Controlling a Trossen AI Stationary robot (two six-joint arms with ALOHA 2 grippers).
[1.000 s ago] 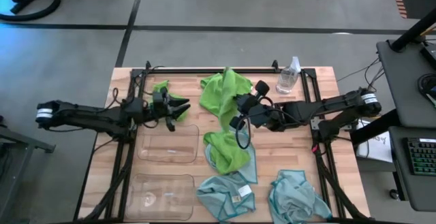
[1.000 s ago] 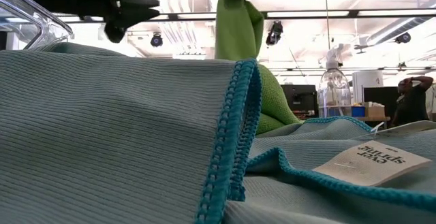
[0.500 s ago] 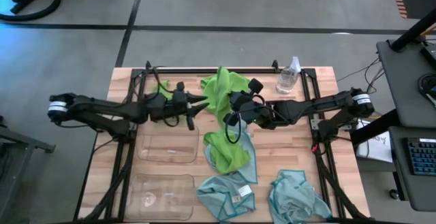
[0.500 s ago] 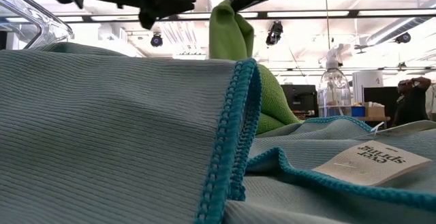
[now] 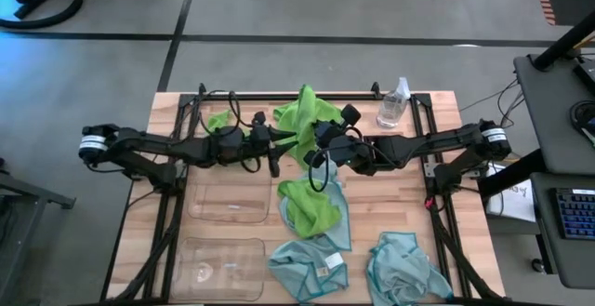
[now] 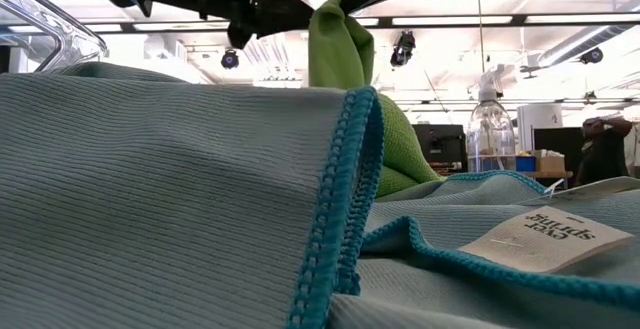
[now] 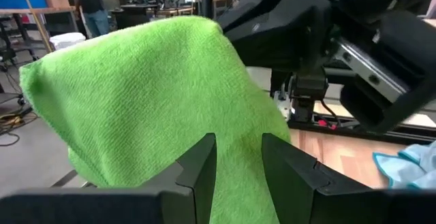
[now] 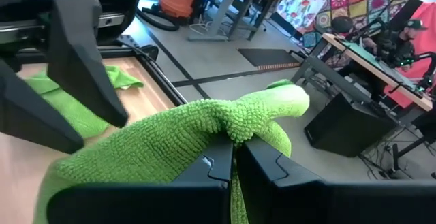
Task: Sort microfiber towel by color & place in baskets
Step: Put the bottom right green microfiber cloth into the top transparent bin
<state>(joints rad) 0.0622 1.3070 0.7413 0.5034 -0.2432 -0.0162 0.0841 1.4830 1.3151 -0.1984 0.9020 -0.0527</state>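
Observation:
My right gripper is shut on a lime green microfiber towel above the table's middle. The towel drapes down onto a pale blue towel. My left gripper stands open, level, right at the hanging towel's left side; in its wrist view the green cloth fills the space past its fingers. A second green towel lies flat at the far left. Two more blue towels lie near the front edge, one with a white tag. Two clear baskets sit at the left. My right gripper pinches a bunched fold at the green towel's top between its two fingers, coming nearly level from the table's right. The towel hangs slack below the fingers, and its lower end rests on the blue towel. My left gripper: I cannot tell whether its fingers touch the cloth.
A clear spray bottle stands at the far right of the table. Black frame rails run along the table's far, left and right sides. A person shows in the room beyond.
My left gripper has travelled toward the table's right, from beside the flat green towel to the hanging one, rolling a little, still open. My right gripper has shifted slightly toward the left with the towel's top, still shut on it.

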